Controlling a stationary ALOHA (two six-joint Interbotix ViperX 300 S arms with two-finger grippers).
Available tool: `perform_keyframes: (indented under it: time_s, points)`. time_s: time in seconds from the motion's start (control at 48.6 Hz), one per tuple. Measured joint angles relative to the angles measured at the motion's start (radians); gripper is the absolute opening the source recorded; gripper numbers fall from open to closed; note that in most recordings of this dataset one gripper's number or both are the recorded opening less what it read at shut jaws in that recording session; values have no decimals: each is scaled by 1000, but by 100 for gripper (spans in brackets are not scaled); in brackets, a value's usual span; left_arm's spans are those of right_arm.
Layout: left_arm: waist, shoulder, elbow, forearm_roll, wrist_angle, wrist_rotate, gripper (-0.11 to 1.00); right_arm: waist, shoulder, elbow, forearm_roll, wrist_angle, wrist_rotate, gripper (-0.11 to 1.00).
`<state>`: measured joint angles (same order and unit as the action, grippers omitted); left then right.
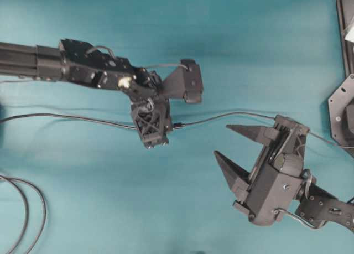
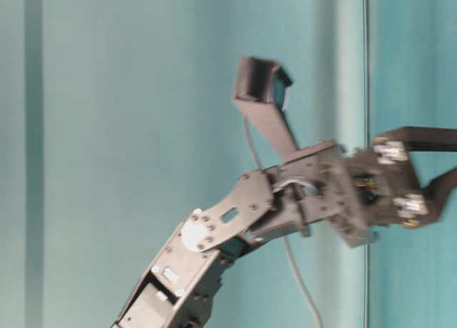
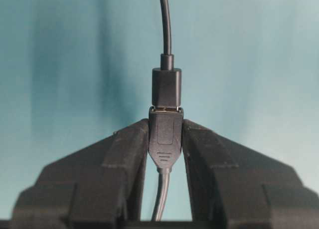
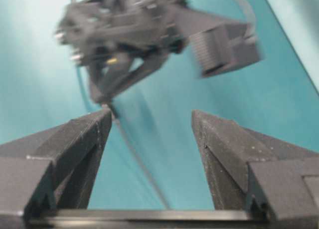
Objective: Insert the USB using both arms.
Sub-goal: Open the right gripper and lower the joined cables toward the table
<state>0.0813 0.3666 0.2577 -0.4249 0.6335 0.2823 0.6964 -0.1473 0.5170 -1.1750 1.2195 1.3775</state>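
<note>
In the left wrist view the USB (image 3: 166, 87) shows its short black body butted against the mouth of an all-black socket (image 3: 165, 134), with only a sliver of metal at the joint. My left gripper (image 3: 166, 126) is shut on that socket, one finger on each side. From overhead the joined pair (image 1: 177, 125) lies just right of the left gripper (image 1: 167, 126), and thin cable runs off both ways. My right gripper (image 1: 222, 140) stands open and empty, down to the right of the joint and apart from the cable. Its fingers (image 4: 102, 124) spread wide, pointing towards the left arm (image 4: 129, 29).
Thicker dark cables (image 1: 25, 210) loop at the lower left of the teal table. Black hardware (image 1: 342, 99) stands along the right edge. The thin cable (image 1: 243, 114) runs right, passing behind the right wrist.
</note>
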Motion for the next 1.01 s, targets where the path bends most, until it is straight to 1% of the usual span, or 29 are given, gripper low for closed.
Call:
perform_keyframes:
  time_s: [0.103,0.206,0.494,0.535,0.637,0.679,0.699,0.74,0.823,0.905,1.008]
  points:
    - [-12,18,-17,52,-6,-40,26,-2,0,0,2,11,0,73]
    - [-14,25,-31,75,-8,-48,26,0,0,2,5,20,2,73]
    - [-18,25,-37,83,-5,-49,26,0,0,0,17,21,2,73]
    - [-21,25,-37,83,-5,-49,32,-2,0,0,18,21,2,73]
    - [-31,21,-37,84,0,-55,64,0,-2,0,18,28,2,73]
    - [-35,14,-37,83,3,-57,75,0,-5,0,18,31,2,73]
    - [-35,8,-37,83,8,-57,79,-2,-6,0,20,32,2,73]
    - [-38,-6,-35,84,9,-57,80,-2,-12,0,20,37,2,73]
    - [-38,-52,-29,84,11,-57,76,-2,-26,0,20,40,2,73]
    - [-38,-106,-20,83,9,-57,77,0,-38,2,20,40,2,73]
    - [-38,-178,12,84,9,-58,76,-2,-52,15,20,40,3,73]
